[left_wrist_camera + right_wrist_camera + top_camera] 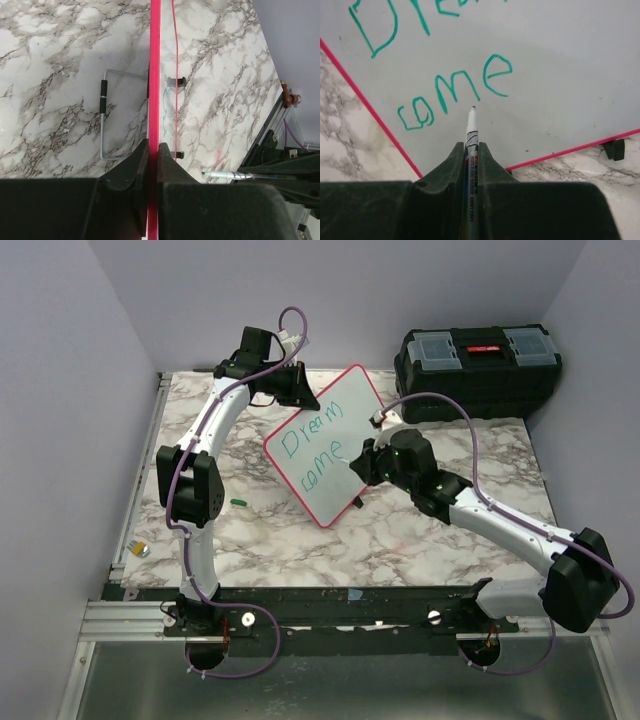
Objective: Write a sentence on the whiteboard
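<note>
Whiteboard point(335, 440): middle of desk point(420, 530), tilted, far-left edge clamped in closed left end effector point(152, 147).
Sentence point(452, 90): green "Dream come", two lines.
Right end effector point(471, 147): closed on marker point(471, 125), tip just beside "come".

Bright, even light from above fills all three views. In the top view the arms point(210, 440) cast only soft, faint shadows on the marble counter point(400, 530), and the whiteboard point(335, 455) reads pale grey-blue without harsh glare. In the left wrist view a soft grey shadow lies left of the board's edge, and the left hand point(153, 148) is dark and slightly blurred. The right hand point(470, 148) is likewise underexposed, while the marker point(471, 127) and green letters point(455, 95) are sharp.
</note>
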`<state>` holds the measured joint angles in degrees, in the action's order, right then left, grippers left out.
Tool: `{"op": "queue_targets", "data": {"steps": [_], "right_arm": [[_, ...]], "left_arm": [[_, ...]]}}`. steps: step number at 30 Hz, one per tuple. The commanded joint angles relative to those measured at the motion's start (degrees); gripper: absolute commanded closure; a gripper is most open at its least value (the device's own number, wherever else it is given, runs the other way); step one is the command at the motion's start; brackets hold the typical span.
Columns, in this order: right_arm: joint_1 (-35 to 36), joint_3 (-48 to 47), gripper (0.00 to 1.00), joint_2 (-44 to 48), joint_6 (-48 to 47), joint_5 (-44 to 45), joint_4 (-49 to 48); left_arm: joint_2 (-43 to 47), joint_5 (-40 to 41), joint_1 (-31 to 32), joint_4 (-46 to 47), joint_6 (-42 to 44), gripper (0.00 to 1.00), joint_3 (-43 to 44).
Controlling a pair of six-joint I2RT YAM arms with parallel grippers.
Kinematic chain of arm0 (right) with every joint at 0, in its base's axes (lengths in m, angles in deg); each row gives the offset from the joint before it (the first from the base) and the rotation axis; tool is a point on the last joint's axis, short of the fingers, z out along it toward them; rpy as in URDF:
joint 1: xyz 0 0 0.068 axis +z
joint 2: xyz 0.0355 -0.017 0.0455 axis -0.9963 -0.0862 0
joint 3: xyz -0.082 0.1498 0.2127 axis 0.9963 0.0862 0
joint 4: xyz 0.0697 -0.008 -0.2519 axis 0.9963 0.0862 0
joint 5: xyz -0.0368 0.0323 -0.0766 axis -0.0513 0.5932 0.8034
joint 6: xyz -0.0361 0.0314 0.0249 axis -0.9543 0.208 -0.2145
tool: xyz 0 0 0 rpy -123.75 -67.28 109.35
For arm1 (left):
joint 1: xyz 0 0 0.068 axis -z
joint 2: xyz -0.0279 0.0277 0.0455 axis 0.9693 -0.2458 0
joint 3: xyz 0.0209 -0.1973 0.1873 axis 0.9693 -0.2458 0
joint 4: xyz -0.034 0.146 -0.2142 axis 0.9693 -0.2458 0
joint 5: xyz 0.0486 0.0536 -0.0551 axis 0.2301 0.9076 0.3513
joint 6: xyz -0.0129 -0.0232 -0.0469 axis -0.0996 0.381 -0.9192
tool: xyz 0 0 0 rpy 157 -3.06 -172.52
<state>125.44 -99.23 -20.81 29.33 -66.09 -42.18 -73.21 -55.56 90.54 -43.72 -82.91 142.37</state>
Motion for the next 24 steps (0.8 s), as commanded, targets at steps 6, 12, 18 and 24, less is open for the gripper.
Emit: {"op": "queue_targets", "data": {"steps": [6, 12, 18, 24], "right_arm": [[0.03, 3.37, 0.99, 0.37, -1.59, -16.26, -1.48], [0.99, 3.73, 0.99, -1.95, -1.72, -18.26, -1.92], [1.92, 3.72, 0.99, -3.75, -1.85, -18.63, -2.44], [2.82, 4.17, 0.99, -5.42, -2.23, -21.36, -3.49]], "left_arm": [[1.14, 2.32, 1.32, -1.11, 2.34, 1.0, -1.09], [1.02, 2.48, 1.32, -1.11, 2.34, 1.0, -1.15], [1.1, 2.59, 1.32, -1.11, 2.26, 1.0, -1.13], [0.88, 2.7, 1.32, -1.17, 2.12, 1.0, -0.98]]}}
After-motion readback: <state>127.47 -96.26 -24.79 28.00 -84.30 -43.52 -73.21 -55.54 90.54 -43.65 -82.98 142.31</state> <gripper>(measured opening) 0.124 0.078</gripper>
